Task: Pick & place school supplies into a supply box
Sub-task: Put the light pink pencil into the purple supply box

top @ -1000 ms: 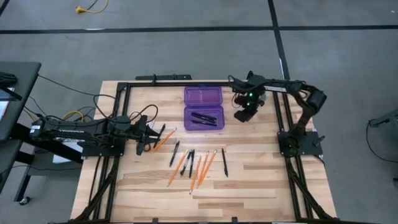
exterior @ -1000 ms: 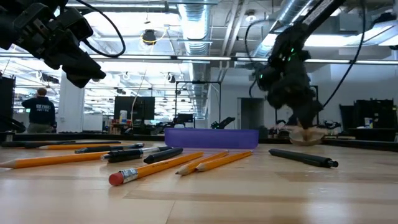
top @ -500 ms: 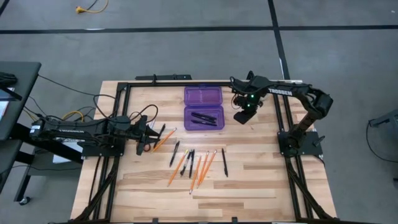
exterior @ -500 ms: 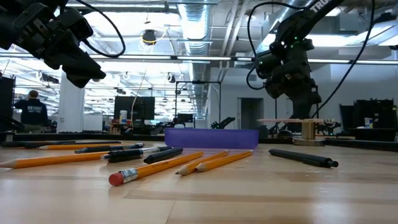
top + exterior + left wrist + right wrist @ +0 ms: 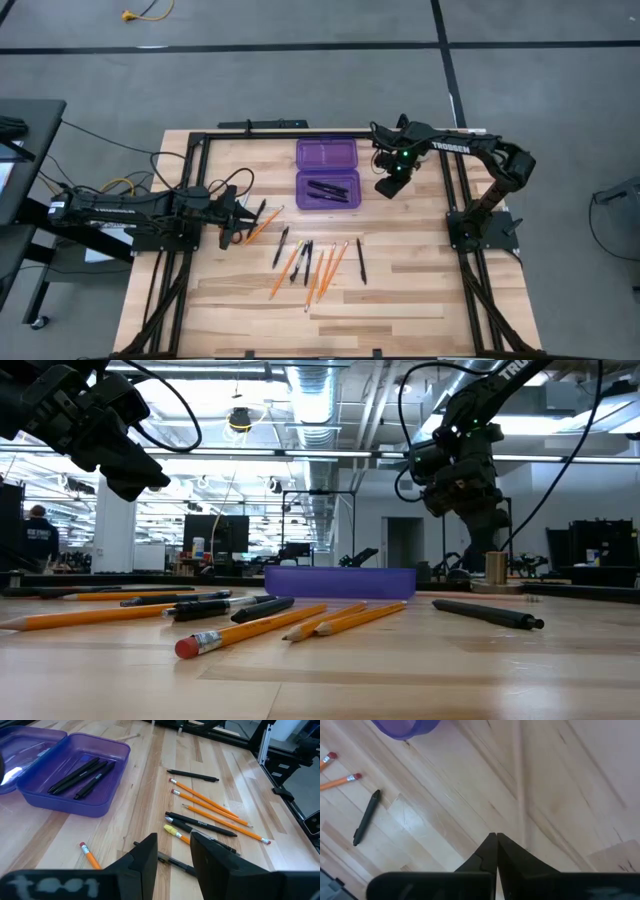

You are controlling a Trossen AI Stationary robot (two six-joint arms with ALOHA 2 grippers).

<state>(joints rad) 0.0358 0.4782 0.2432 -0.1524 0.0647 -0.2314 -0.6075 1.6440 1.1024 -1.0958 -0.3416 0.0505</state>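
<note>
Right claw [image 5: 388,187], pinched together and empty above a pale pencil [image 5: 520,785], hangs at 3 o'clock of the purple supply box [image 5: 327,172]; left claw [image 5: 240,215], fingers parted and empty, waits over the worktop [image 5: 420,290].

Grey concrete floor [image 5: 300,90] crossed by black tape lines [image 5: 250,46]; yellow cable [image 5: 140,12] on it. Behind: bright ceiling strip lights [image 5: 300,385], silver ducts [image 5: 470,375], distant person [image 5: 38,535].

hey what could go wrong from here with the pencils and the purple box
The right gripper is shut but empty, above a pale pencil beside the supply box; once that is picked up, a slip could drop it outside. The orange pencils and black pens lie bunched and overlapping, so the left gripper might grab two or scatter them.
</note>
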